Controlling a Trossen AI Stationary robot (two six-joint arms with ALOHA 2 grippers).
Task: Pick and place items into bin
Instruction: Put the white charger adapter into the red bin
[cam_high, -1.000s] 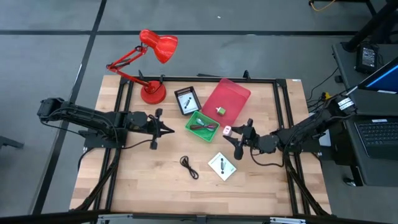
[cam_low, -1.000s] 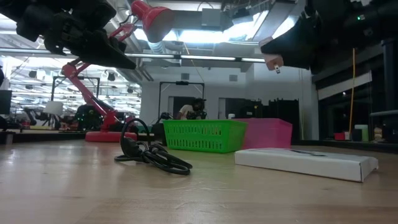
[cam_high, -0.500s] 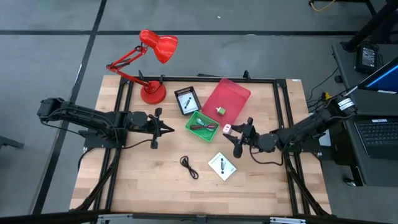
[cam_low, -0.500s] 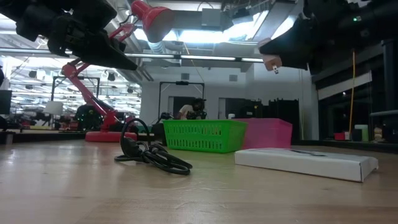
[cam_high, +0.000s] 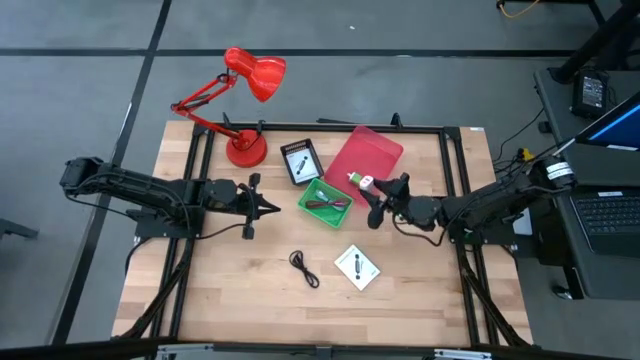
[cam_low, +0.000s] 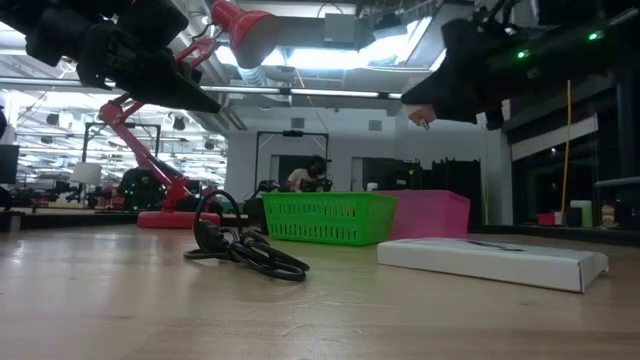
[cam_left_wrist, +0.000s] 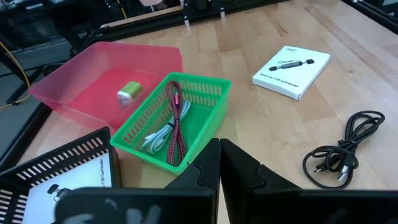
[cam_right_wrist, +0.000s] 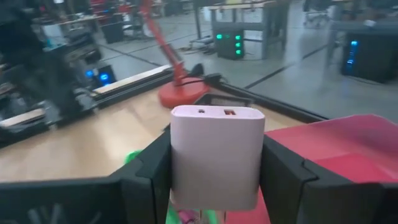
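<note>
Both fingers of the right gripper (cam_right_wrist: 217, 186) squeeze a pink cube (cam_right_wrist: 217, 155), one on each side, with the cube filling the gap between them. From above, the right gripper (cam_high: 372, 200) holds the cube (cam_high: 366, 182) in the air at the near edge of the pink bin (cam_high: 385, 148). The cube has two small slots on its top face.

Over on the other side, the left gripper (cam_high: 272, 209) has its fingers pressed together and holds nothing. It hangs above the table, left of the green basket (cam_high: 310, 212).

The pink bin (cam_left_wrist: 68, 74) has a small green and white plug adapter lying in it. The green basket (cam_left_wrist: 202, 87) sits right next to the pink bin, touching it. Inside the basket lie a maroon cable (cam_left_wrist: 176, 124) and a pale cable (cam_left_wrist: 155, 138). A black tray (cam_high: 301, 162) stands beside the basket, and a white card (cam_high: 300, 161) with black marks lies in it.

Out on the bare wood are two more things. A black cable (cam_high: 303, 267) lies curled up near the front of the table. A second white card (cam_high: 357, 266) lies to the right of it. A red desk lamp (cam_high: 244, 88) stands at the back left corner.
</note>
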